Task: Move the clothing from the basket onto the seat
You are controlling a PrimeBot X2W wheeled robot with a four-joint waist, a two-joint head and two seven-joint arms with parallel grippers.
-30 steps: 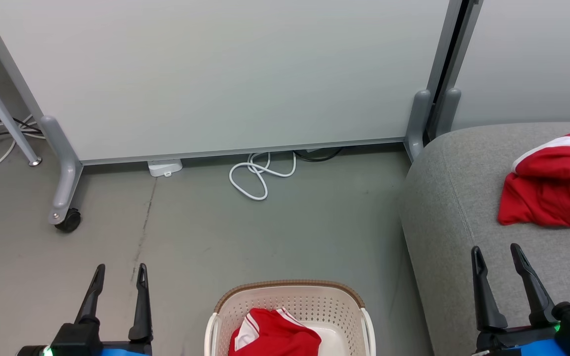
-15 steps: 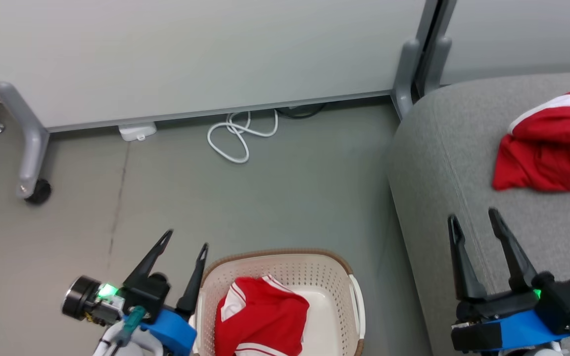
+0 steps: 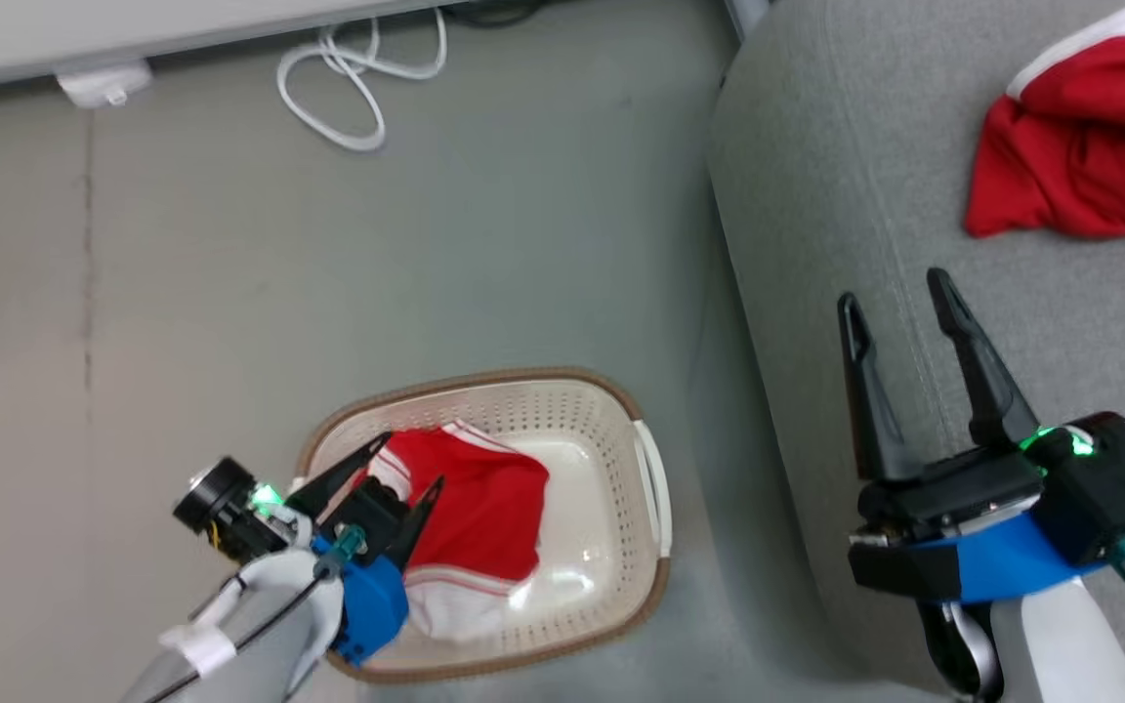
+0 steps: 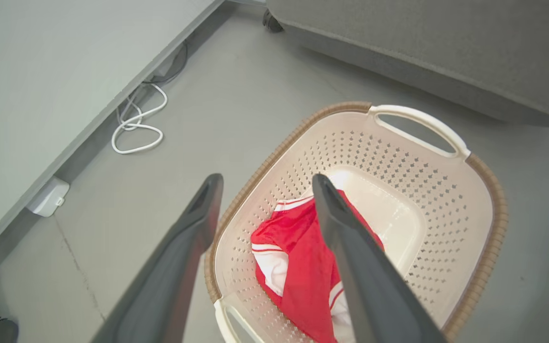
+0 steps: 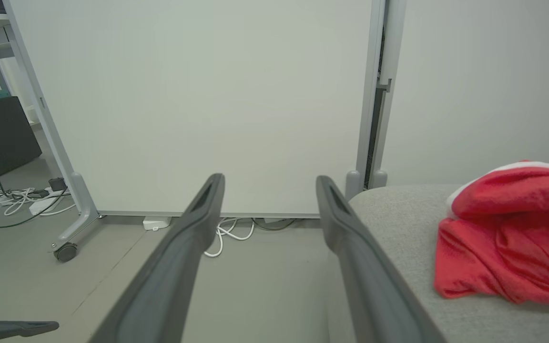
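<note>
Left pincer (image 3: pixel 413 460) spread, empty, over crumpled red garment (image 3: pixel 484 513) in perforated plastic basket (image 3: pixel 484 381). Right pincer (image 3: pixel 892 286) spread, empty, over rounded grey fabric seat (image 3: pixel 816 176); second red garment (image 3: pixel 1080 166) beyond its tips.

Red garments: two – first garment (image 3: pixel 484 508) in basket (image 3: pixel 484 379), second garment (image 3: pixel 1070 166) on seat (image 3: pixel 816 195)
Basket: one; handles (image 4: pixel 420 128) on it: two
Seat: one
Grippers: two – left gripper (image 3: pixel 413 459), right gripper (image 3: pixel 892 286); fingers (image 3: pixel 980 376): two each, four total
White cable (image 3: pixel 353 144): one, coiled
White plug box (image 3: pixel 94 86): one
Partition panels (image 5: pixel 198 95): two, right wrist view
Casters (image 5: pixel 65 252): two
</note>
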